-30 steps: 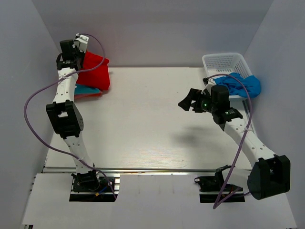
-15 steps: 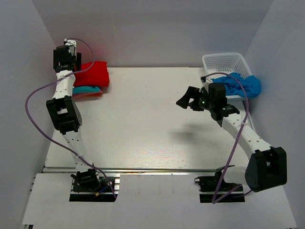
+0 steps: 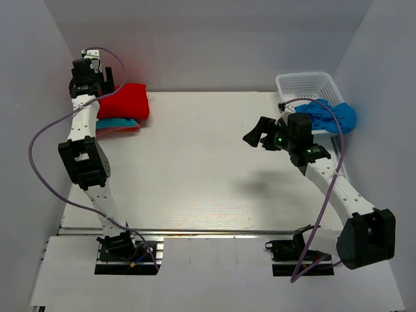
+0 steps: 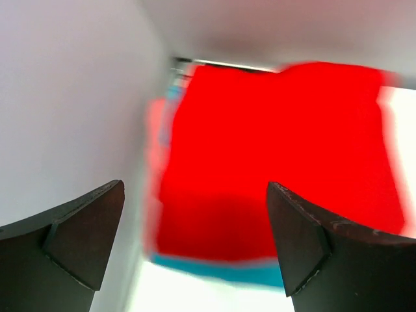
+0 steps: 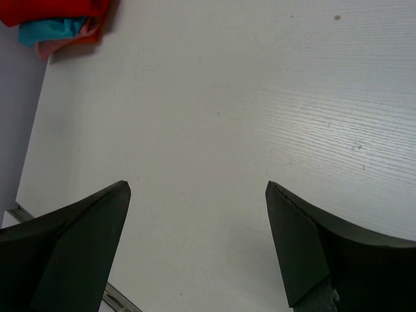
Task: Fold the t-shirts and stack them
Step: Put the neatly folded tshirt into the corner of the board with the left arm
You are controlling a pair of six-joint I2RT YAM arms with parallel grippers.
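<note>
A folded red t-shirt [image 3: 127, 101] lies on top of a turquoise one [image 3: 117, 121] and an orange-pink one [image 3: 123, 128] at the table's far left corner. My left gripper [image 3: 88, 73] hovers above the stack's back left edge, open and holding nothing. The left wrist view shows the red shirt [image 4: 279, 149] below the left gripper [image 4: 195, 187], with a turquoise edge [image 4: 221, 270] peeking out under it. My right gripper [image 3: 257, 136] hangs open over the bare table right of centre. Its wrist view shows the right gripper [image 5: 197, 185] with nothing between the fingers and the stack [image 5: 52, 19] far off.
A white mesh basket [image 3: 305, 83] stands at the far right corner. Crumpled blue cloth [image 3: 331, 116] spills over its front rim. Grey walls close in the left, back and right sides. The left wall [image 4: 65, 97] is close beside my left gripper.
My left gripper has opened and let go of the red shirt, which dropped flat onto the stack. The left gripper shifted slightly to the left. The right arm barely shifted.
</note>
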